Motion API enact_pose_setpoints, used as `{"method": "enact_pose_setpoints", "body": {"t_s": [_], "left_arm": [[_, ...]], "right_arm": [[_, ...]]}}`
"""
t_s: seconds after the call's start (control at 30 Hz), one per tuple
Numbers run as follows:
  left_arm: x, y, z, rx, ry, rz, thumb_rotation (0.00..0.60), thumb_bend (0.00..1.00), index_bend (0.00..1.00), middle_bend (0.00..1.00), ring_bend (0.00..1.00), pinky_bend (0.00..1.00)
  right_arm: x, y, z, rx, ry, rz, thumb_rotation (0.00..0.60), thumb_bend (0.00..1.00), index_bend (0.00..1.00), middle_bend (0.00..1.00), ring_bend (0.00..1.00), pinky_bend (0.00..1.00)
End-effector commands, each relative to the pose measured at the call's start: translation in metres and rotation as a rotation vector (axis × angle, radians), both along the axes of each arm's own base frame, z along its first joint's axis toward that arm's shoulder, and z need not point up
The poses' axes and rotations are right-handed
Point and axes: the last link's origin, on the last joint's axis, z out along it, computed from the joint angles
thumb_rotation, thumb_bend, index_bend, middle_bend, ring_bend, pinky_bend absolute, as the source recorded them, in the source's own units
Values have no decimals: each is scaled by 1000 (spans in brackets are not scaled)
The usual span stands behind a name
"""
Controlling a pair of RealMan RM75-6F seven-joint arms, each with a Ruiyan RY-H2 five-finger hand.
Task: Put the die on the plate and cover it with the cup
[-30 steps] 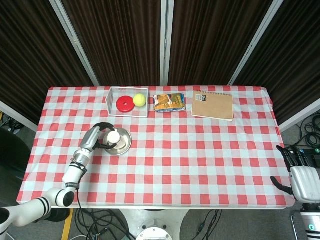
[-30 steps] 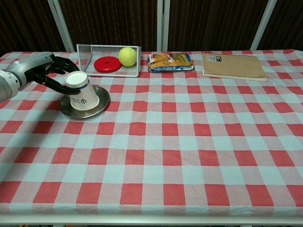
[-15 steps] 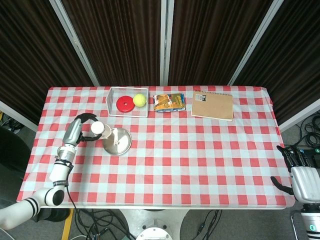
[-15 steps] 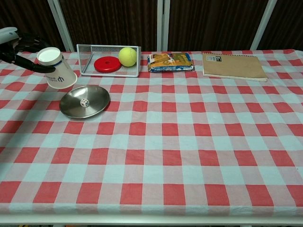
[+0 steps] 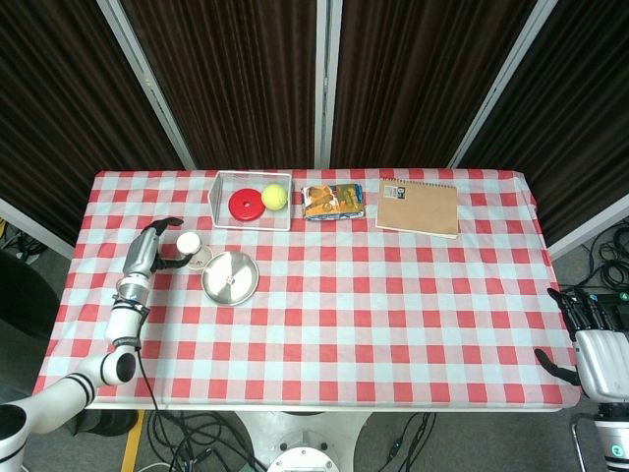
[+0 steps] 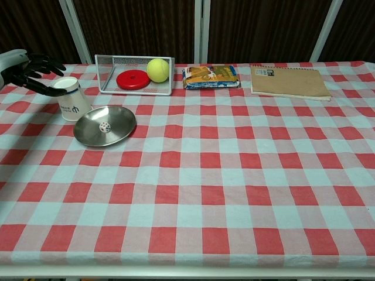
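A small white die (image 6: 104, 126) lies uncovered in the middle of the round metal plate (image 6: 121, 119) at the table's left. Just left of the plate a white paper cup (image 6: 73, 102) stands upside down on the checked cloth; the head view shows the cup (image 5: 192, 248) beside the plate (image 5: 246, 286). My left hand (image 6: 29, 67) hovers at the cup's left with fingers spread above its top and the thumb close to its side; it grips nothing. My right hand (image 5: 593, 344) hangs off the table's near right corner, fingers apart and empty.
At the back stands a wire basket (image 6: 106, 59) holding a red disc (image 6: 133, 79) and a yellow tennis ball (image 6: 157, 69). To its right lie a snack packet (image 6: 211, 76) and a brown notebook (image 6: 289, 82).
My left hand lifted the cup off the plate, baring the die, carried it left and set it down upside down on the cloth. Its fingers have opened. The right hand has not moved.
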Motion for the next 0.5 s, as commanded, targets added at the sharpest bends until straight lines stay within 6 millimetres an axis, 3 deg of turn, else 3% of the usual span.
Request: {"method": "enact_pose_setpoints", "body": {"t_s": [0.03,0.2,0.33,0.5], "left_arm": [[0,-8,16,84,51,-49,600,187,72,132,60,85],[-14,-32,51,159,149,-102,600,186,86,133,60,84],[-36,-72,85,190,356,-135,600,185,134,138,60,76],[-55,-128,110,189,460,-108,600,186,143,144,60,66]], "right_arm": [[0,0,1,-2,-1,3,600,115,102,166,47,121],[-4,1,5,-17,-7,-5,600,116,104,163,46,121],[-10,1,8,-29,-13,-11,600,121,106,128,39,121],[-15,-2,2,-20,-57,15,600,123,94,94,0,121]]}}
